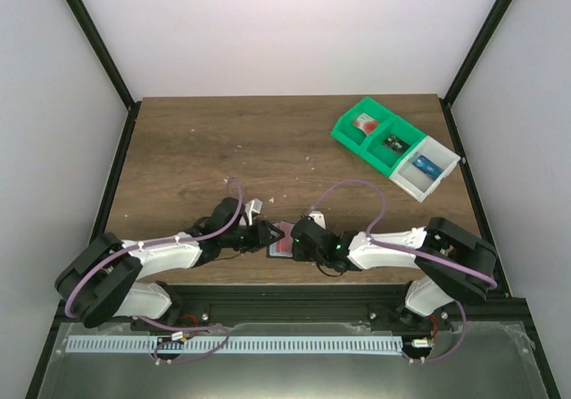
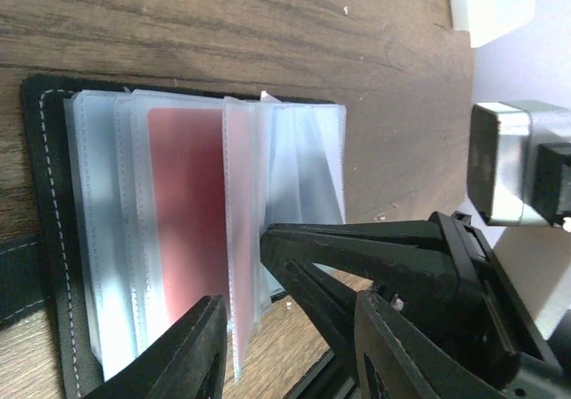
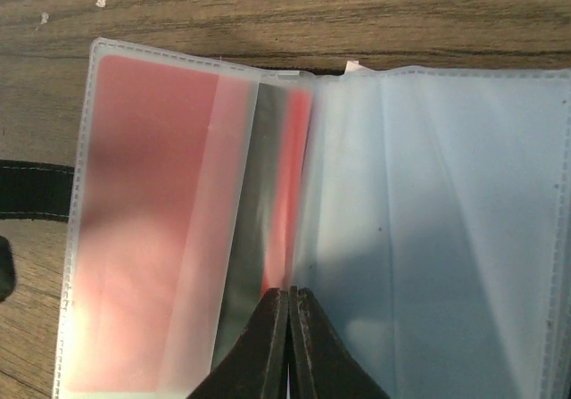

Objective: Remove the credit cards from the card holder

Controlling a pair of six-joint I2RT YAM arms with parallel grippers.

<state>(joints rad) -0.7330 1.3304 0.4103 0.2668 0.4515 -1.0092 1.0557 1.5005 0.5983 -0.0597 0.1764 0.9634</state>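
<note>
— Now, whereabouts of the card holder (image 1: 280, 247)?
— Lying open on the desk (image 1: 223, 149) at its 6 o'clock edge, between the two hands; well apart from the green and white bins (image 1: 397, 149) at 2 o'clock.
— Heading?
— From the left wrist: dark cover at 9 o'clock, clear sleeves (image 2: 294, 167) fanned toward 3. Long axis of the credit cards (image 2: 183, 211) running 12 to 6. Red one tucked flat in a sleeve. From the right wrist, a dark-striped card (image 3: 254, 211) showing at the fold.
— Left hand (image 2: 287, 336)?
— Released, fingers astride the sleeves' 6 o'clock edge.
— Right hand (image 3: 287, 296)?
— Clenched, tips pressed together at the fold; no telling of anything pinched between.
</note>
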